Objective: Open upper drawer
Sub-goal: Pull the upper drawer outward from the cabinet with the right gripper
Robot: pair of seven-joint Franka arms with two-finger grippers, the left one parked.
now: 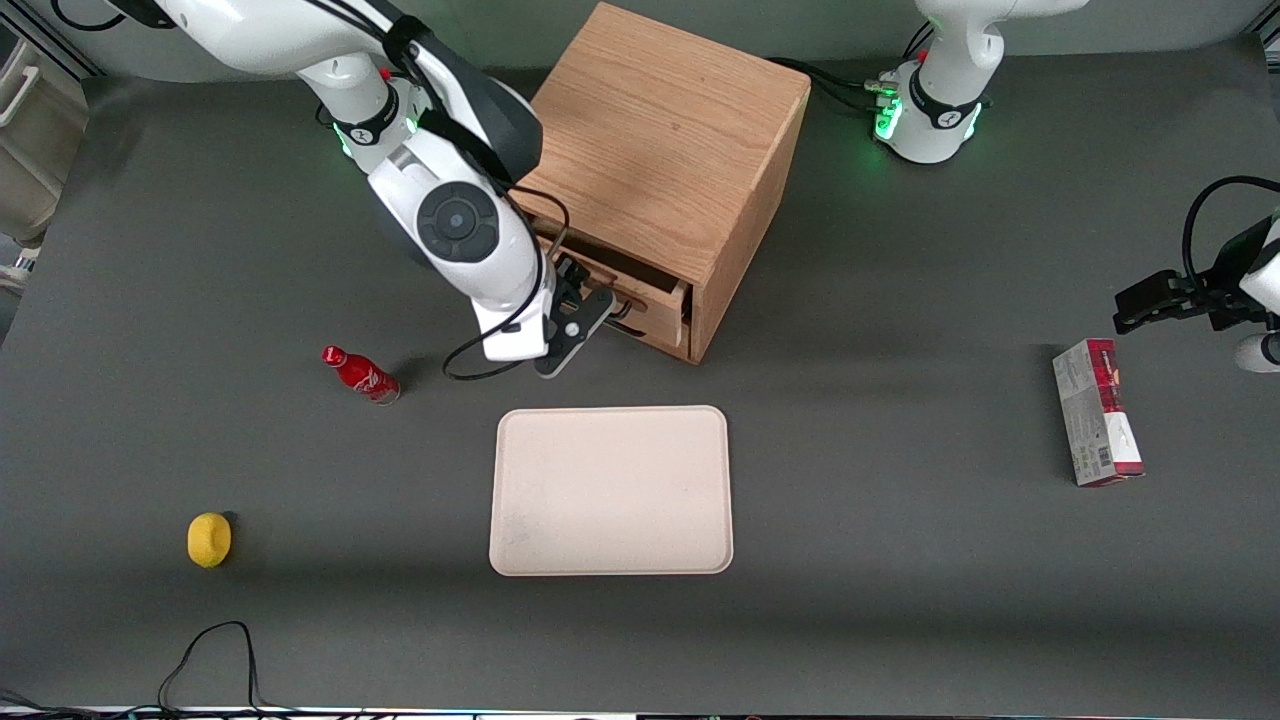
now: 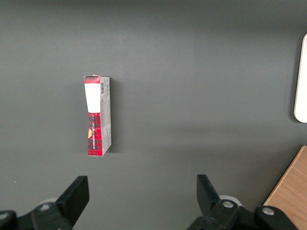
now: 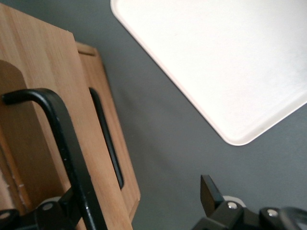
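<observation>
The oak cabinet (image 1: 660, 130) stands at the back middle of the table. Its upper drawer (image 1: 655, 298) sticks out a little, with a dark gap showing above its front. My right gripper (image 1: 585, 310) is at that drawer's front, open. In the right wrist view the upper drawer's front (image 3: 43, 72) stands proud of the lower drawer (image 3: 103, 86). The black bar handle (image 3: 62, 139) runs just inside one finger (image 3: 72, 203). The gripper (image 3: 139, 191) is not closed on it, and the other finger (image 3: 208, 189) hangs over bare table.
A cream tray (image 1: 610, 490) lies in front of the cabinet, nearer the front camera. A red bottle (image 1: 360, 373) and a yellow lemon (image 1: 209, 539) lie toward the working arm's end. A red and grey box (image 1: 1095, 412) lies toward the parked arm's end.
</observation>
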